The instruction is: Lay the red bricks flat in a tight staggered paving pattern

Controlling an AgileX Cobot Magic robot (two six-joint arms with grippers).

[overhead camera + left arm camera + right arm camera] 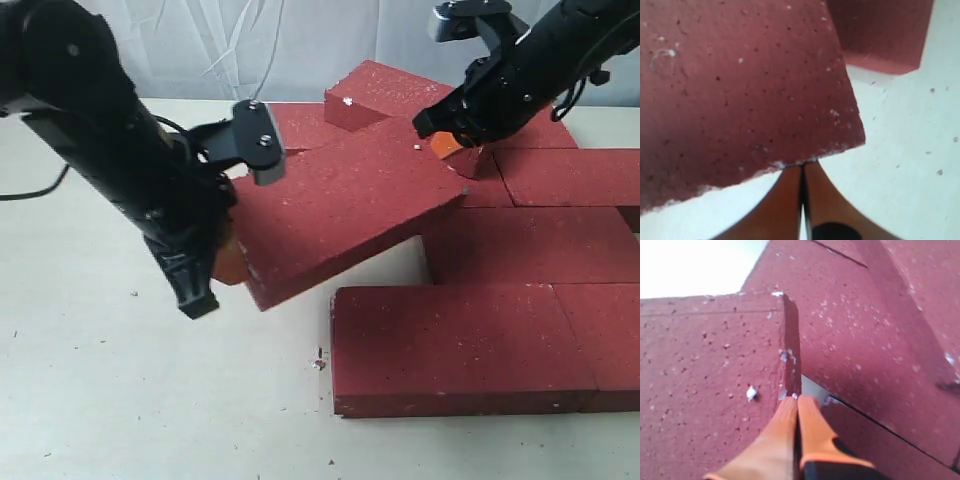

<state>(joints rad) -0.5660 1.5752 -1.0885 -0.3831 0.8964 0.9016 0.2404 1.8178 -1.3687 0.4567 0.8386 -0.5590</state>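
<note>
One red brick (340, 215) is held up askew in the middle, pressed between my two grippers, with both ends well above the table. My left gripper (228, 262) is shut, and its orange fingertips (802, 167) meet that brick's chipped edge (790, 162) with nothing between them. My right gripper (447, 147) is shut too, with its tips (796, 400) at the brick's far corner (785, 355). Several red bricks (460, 345) lie flat in staggered rows on the right. Another brick (385, 92) sits tilted at the back.
Bare pale table (120, 400) spreads to the left and front, with small brick crumbs (319, 360) near the front row's corner. A white sheet (250, 45) hangs behind. Both black arms reach in over the bricks.
</note>
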